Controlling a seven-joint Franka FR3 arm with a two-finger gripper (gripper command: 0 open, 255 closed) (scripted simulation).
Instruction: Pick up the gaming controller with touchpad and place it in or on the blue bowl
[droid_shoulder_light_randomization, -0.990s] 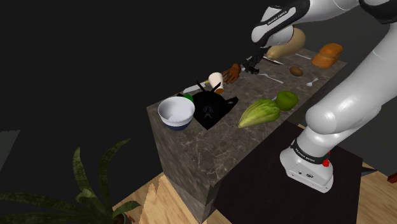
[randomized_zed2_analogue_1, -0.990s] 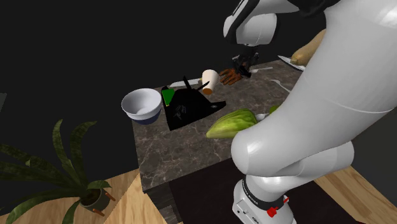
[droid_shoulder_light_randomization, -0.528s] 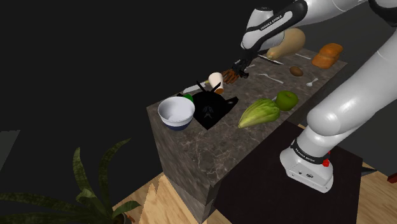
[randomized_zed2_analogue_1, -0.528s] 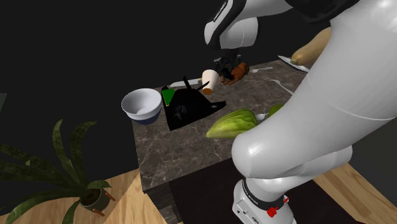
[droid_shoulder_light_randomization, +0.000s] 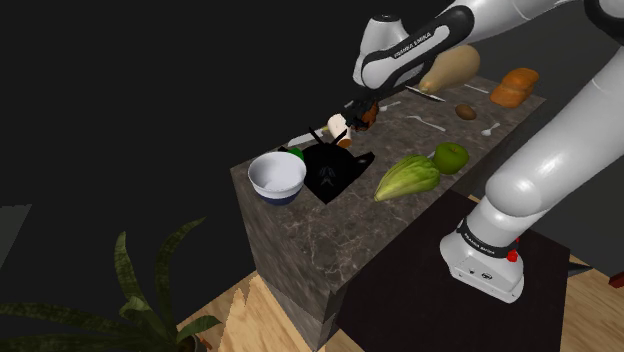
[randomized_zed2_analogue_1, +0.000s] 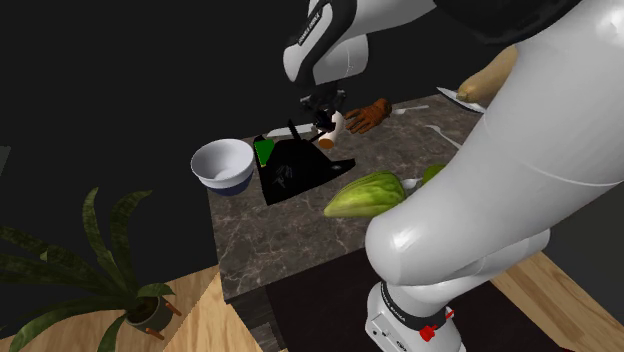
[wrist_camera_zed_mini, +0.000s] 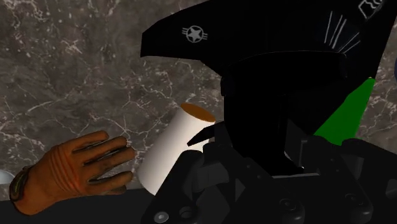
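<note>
Controller (droid_shoulder_light_randomization: 330, 172), black: lay flat on counter (droid_shoulder_light_randomization: 300, 232), just beside white cup (droid_shoulder_light_randomization: 338, 126). Gripper (droid_shoulder_light_randomization: 357, 112): hovered above that cup, apart from controller; spread or pressed together, could not be told.

In the shoulder view the gripper (droid_shoulder_light_randomization: 358, 110) covers part of the glove (droid_shoulder_light_randomization: 372, 116) by the counter's (droid_shoulder_light_randomization: 340, 230) long edge. In the second exterior view the arm (randomized_zed2_analogue_1: 520, 150) hides the counter's far end, most of the apple (randomized_zed2_analogue_1: 428, 172) and part of the squash (randomized_zed2_analogue_1: 485, 75). A green thing (randomized_zed2_analogue_1: 264, 152) lies half under the black mass (randomized_zed2_analogue_1: 295, 170), too covered to name. In the wrist view the gripper and the black mass merge, the gripper hides part of the cup (wrist_camera_zed_mini: 168, 149), and the glove shows whole.
</note>
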